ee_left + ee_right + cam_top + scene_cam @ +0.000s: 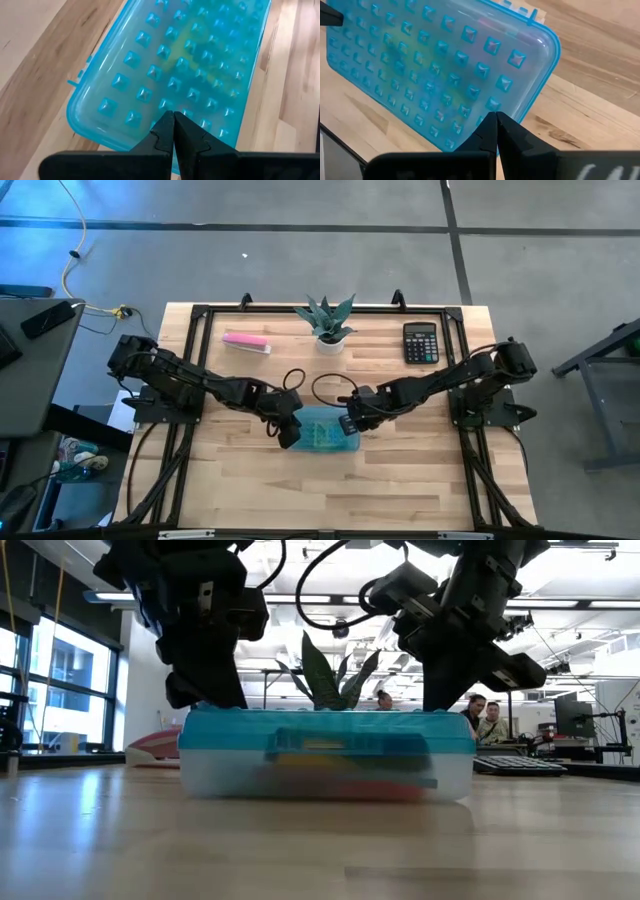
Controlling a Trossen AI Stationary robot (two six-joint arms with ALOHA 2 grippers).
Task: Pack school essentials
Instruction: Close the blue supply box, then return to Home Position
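Case lid [190, 65] beneath pinched left gripper [173, 116]

no readable text, calculator [421, 342] keys too small to read, no labels or brands legible

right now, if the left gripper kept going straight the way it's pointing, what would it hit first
Most likely the studded lid of the blue plastic box. The left gripper is shut and points down at the end of the lid nearest it. Whether the tips already touch the lid can't be told from these views.
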